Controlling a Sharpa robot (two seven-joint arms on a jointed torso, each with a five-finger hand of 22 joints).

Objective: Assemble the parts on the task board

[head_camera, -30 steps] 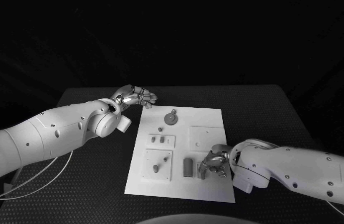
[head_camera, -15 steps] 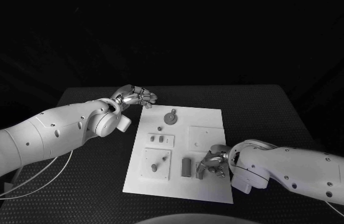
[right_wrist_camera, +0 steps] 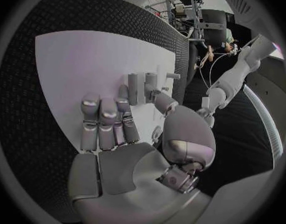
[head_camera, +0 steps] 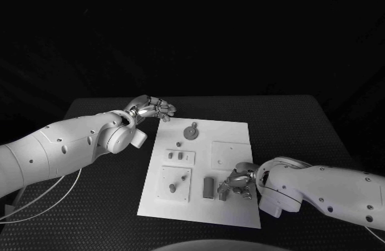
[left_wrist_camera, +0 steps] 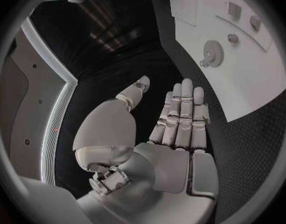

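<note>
The task board (head_camera: 228, 137) lies mid-desk (head_camera: 305, 123), small parts (head_camera: 210, 187) on it. The right robot hand (head_camera: 238, 184) hovers over its near right area beside an upright part, fingers extended, grasping nothing. The left robot hand (head_camera: 151, 107) hangs released beyond the board's far left corner, near a gear (head_camera: 191, 132).

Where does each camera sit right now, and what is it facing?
Head view: on the robot's head, looking down at the task board; both arms, left hand, right hand.
Left wrist view: behind the left hand, fingers apart beside the board; gear part ahead.
Right wrist view: behind the right hand, over the board, fingers by a rectangular part.
Shared: head and left wrist views both show the gear part.
</note>
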